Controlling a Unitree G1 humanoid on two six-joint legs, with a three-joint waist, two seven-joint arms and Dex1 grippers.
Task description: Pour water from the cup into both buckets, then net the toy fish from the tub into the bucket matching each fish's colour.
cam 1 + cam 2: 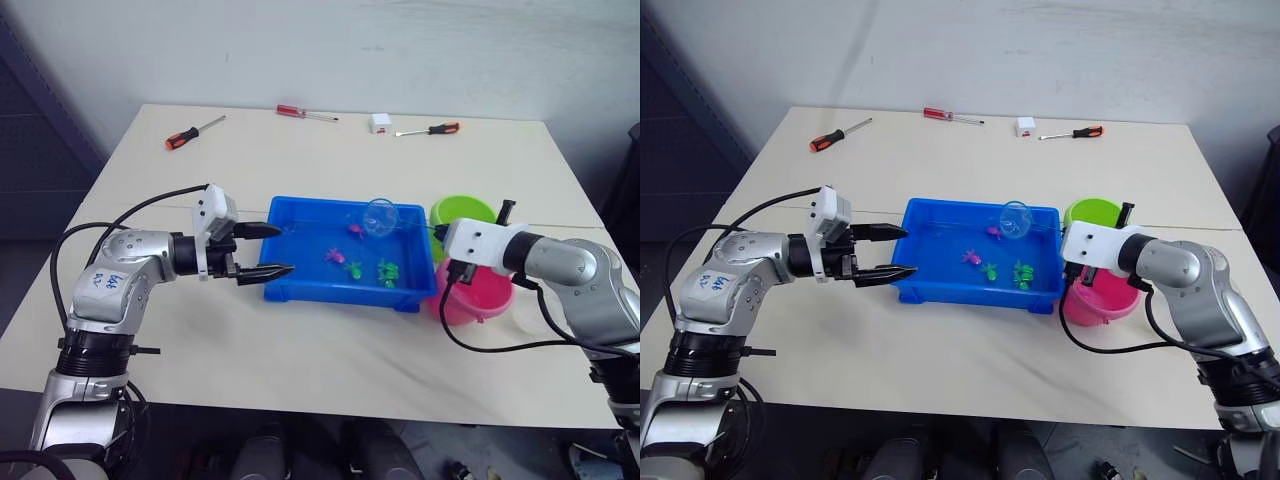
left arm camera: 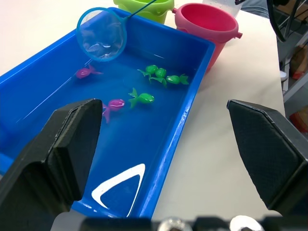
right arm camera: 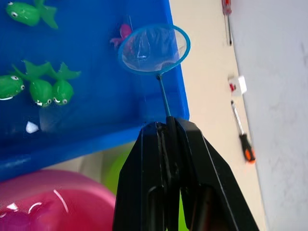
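In the left eye view, the left claw [image 1: 266, 250] is held wide apart at the near-left end of the tub [image 1: 300, 285], which rests on the desk [image 1: 300, 160]. In the left wrist view, green and pink toy fish [image 2: 142, 98] are seen in the tub. In the right wrist view, the right claw [image 3: 168, 126] is clamped on the handle of the net [image 3: 154, 48] — its hoop is poised over the tub's far side.
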